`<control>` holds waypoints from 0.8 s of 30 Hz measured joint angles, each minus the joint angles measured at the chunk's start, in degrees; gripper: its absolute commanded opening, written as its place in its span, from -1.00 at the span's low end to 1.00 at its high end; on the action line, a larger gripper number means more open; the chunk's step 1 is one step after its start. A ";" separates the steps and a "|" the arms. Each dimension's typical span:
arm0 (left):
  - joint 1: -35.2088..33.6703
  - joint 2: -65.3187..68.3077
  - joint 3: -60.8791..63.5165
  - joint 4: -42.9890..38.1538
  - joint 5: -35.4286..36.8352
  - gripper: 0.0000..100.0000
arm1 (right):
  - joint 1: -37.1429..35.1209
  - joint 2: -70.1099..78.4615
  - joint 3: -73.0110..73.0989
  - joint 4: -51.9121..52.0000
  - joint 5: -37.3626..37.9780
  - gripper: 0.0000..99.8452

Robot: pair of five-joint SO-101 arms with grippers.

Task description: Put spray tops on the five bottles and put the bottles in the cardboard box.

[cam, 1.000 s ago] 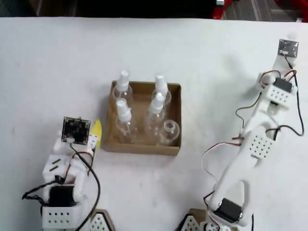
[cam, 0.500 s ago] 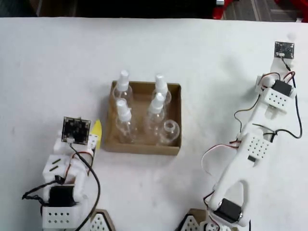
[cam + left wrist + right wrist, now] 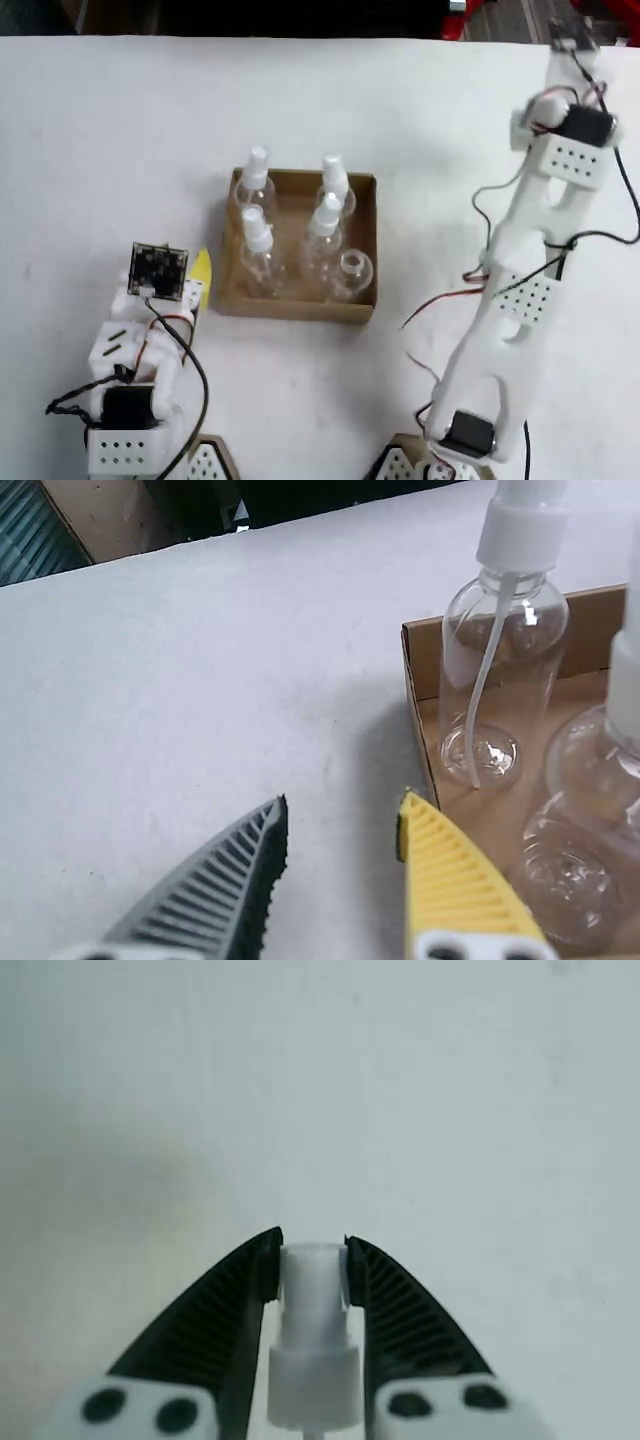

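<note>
Left arm [image 3: 135, 345]: sitting folded at the near left of the table [image 3: 100, 130], with the wrist camera board [image 3: 158, 270] riding on top.
Left gripper [image 3: 342, 815]: hanging low just left of the cardboard box [image 3: 298, 309]. Jaws are standing spread with nothing between them but bare tabletop. The yellow finger [image 3: 450, 880] is lying closest to the box's left wall; cannot tell if it is touching.
Box: sitting mid-table, open side up.
Bottles [image 3: 258, 255]: all five are standing upright inside the box. Four are wearing fitted tops [image 3: 258, 158], two along the far wall and two just nearer, packed close.
Uncapped bottle [image 3: 352, 272]: standing in the box's near-right corner, neck open.
In the way: capped bottles are crowding the uncapped bottle on its left and far sides, and box walls are closing in its near and right sides.
Right arm [image 3: 520, 300]: stretching from the near right out to the far right edge, well apart from the box. Red and black wires [image 3: 440, 300] are looping off its left side.
Right gripper [image 3: 312, 1248]: jaws are pinching the spray top [image 3: 312, 1350] by its narrow upper part over bare tabletop, with the wider collar sitting deeper between the fingers.
Hidden: in the high view the camera board is covering the left gripper's grey finger [image 3: 230, 890]. The spray top's lower end is running off the right wrist view's edge. The left wrist view is cutting off the bottles at its border.
</note>
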 measured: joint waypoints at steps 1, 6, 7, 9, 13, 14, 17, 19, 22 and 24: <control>0.00 0.00 0.00 0.00 0.00 -0.67 | -1.32 -2.73 0.00 1.67 0.00 -0.97; 0.00 0.00 0.00 0.00 0.00 -0.67 | -7.30 -17.93 0.00 2.81 0.00 -0.97; 0.00 0.00 0.00 0.00 0.00 -0.67 | -8.62 -21.27 0.00 2.81 0.00 -0.97; 0.00 0.00 0.00 0.00 0.00 -0.67 | -11.69 -28.31 0.00 2.90 0.00 -0.97; 0.00 0.00 0.00 0.00 0.00 -0.67 | -18.37 -42.11 -0.09 2.90 0.00 -0.97; 0.00 0.00 0.00 0.00 0.00 -0.67 | -19.69 -45.27 -0.09 2.99 0.00 -0.97; 0.00 0.00 0.00 0.00 0.00 -0.67 | -21.80 -53.89 1.41 2.99 0.00 -0.97; 0.00 0.00 0.00 0.00 0.00 -0.67 | -22.33 -59.43 5.54 2.99 -2.55 -0.97; 0.00 0.00 0.00 0.00 0.00 -0.67 | -22.42 -67.16 15.38 2.99 -9.85 -0.97; 0.00 0.00 0.00 0.00 0.00 -0.67 | -22.42 -72.09 23.21 2.99 -14.42 -0.97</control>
